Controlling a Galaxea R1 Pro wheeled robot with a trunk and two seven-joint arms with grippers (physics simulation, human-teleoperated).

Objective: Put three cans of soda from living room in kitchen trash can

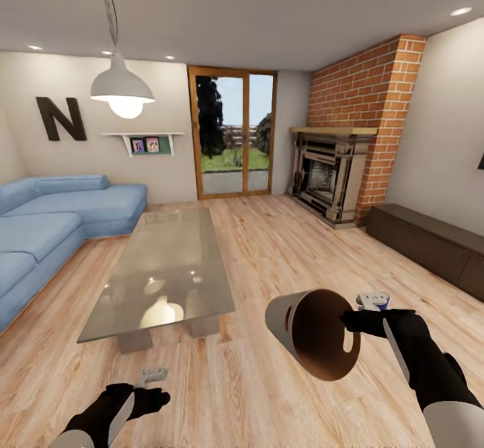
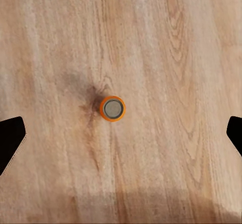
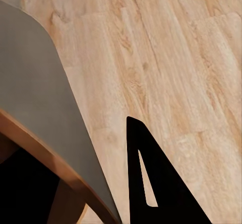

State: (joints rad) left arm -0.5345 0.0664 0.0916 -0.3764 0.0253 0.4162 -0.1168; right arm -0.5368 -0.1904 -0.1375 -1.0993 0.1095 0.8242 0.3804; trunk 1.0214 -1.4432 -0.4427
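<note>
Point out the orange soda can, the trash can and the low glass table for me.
orange soda can [image 2: 112, 108], left wrist view, on its silvery top.
trash can [image 1: 289, 320], head view, on its grey outer wall.
low glass table [image 1: 168, 260], head view, on its bare top.

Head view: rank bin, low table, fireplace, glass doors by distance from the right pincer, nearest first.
1. Bin: held at the right pincer, mouth tipped toward the camera.
2. Low table: to its left, mid-floor.
3. Fireplace: ahead, in the brick corner.
4. Glass doors: far wall, beyond the table.
</note>
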